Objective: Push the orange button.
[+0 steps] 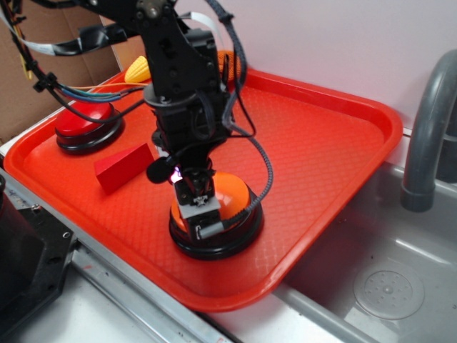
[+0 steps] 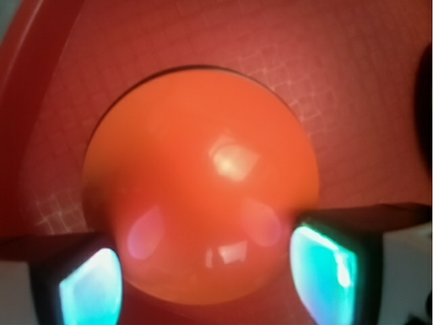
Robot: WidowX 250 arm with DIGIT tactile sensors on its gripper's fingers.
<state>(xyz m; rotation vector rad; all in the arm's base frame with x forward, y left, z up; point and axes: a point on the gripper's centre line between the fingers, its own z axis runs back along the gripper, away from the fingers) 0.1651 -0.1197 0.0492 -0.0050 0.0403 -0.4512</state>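
Observation:
The orange button [image 1: 232, 191], a glossy orange dome on a black round base, sits at the front of the red tray [image 1: 321, 143]. My gripper [image 1: 198, 214] points straight down onto the near-left side of the dome and appears to touch it. In the wrist view the orange button [image 2: 203, 183] fills the middle of the frame. My gripper [image 2: 206, 277] stands open. Its two cyan-lit fingers [image 2: 91, 288] flank the near edge of the dome, with nothing clamped between them.
A red-domed button [image 1: 86, 120] sits at the tray's back left, and part of a ribbed yellow object [image 1: 137, 70] shows behind the arm. A red wedge block [image 1: 125, 166] lies left of the gripper. To the right are a grey sink [image 1: 385, 286] and a faucet [image 1: 428, 128].

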